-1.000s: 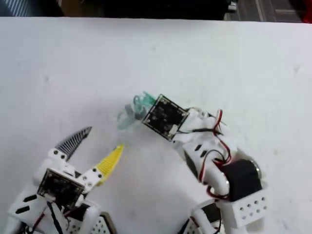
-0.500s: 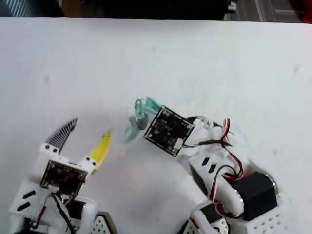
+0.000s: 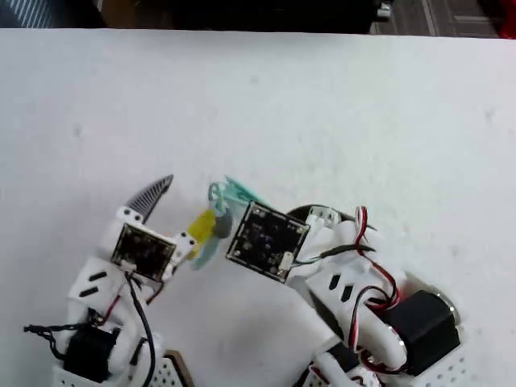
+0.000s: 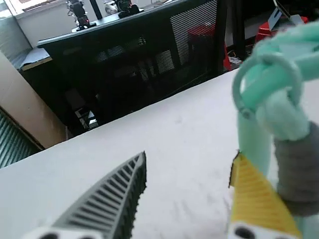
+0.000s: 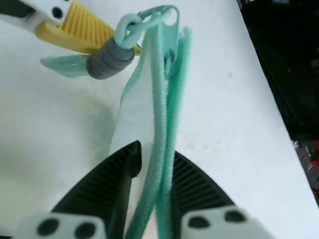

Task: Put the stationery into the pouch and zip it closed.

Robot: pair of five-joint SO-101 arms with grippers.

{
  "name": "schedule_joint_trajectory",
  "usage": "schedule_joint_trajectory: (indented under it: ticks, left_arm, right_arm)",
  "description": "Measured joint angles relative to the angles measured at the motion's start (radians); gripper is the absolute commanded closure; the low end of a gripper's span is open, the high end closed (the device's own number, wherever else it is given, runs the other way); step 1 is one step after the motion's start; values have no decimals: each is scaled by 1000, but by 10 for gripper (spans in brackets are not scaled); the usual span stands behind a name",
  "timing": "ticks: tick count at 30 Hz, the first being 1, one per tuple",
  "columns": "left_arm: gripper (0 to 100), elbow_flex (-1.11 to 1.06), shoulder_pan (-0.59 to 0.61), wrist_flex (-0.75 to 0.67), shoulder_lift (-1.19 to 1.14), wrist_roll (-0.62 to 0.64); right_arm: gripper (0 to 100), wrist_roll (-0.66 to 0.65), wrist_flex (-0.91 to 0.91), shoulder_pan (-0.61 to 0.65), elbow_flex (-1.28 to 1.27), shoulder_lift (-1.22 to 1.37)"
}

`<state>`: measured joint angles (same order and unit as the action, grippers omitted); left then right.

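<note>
A teal pouch (image 5: 162, 74) stands on edge off the white table, with my right gripper (image 5: 155, 159) shut on its zipper edge between black fingers. A teal ring (image 5: 127, 27) and a grey pull tab (image 5: 107, 59) hang from the pouch's far end. In the high view the pouch (image 3: 234, 192) pokes out past the right arm's camera board (image 3: 266, 240). My left gripper (image 4: 189, 164) is open, its yellow finger (image 4: 254, 199) beside the grey tab (image 4: 299, 169) and its grey ribbed finger (image 4: 114, 199) off to the side. From above, the left gripper (image 3: 187, 201) sits just left of the pouch.
The white table (image 3: 363, 105) stretches wide and bare toward its far edge (image 3: 258, 31). Both arm bases crowd the near edge. Beyond the table stand dark furniture and a black mesh panel (image 4: 189, 35).
My left arm has swung right and forward, bringing its yellow finger up against the pouch's pull tab. The right arm has drawn the pouch slightly nearer, still gripping it.
</note>
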<state>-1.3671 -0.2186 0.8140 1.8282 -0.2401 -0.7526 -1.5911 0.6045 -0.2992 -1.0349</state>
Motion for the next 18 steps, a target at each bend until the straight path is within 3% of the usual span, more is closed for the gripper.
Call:
schedule_joint_trajectory:
  ticks: [10, 18]
  left_arm:
    - [714, 178, -54, 305, 2, 29]
    - [714, 189, -140, 270, 2, 29]
  right_arm:
    - [981, -8, 21, 8, 0, 0]
    - [981, -46, -23, 89, 2, -3]
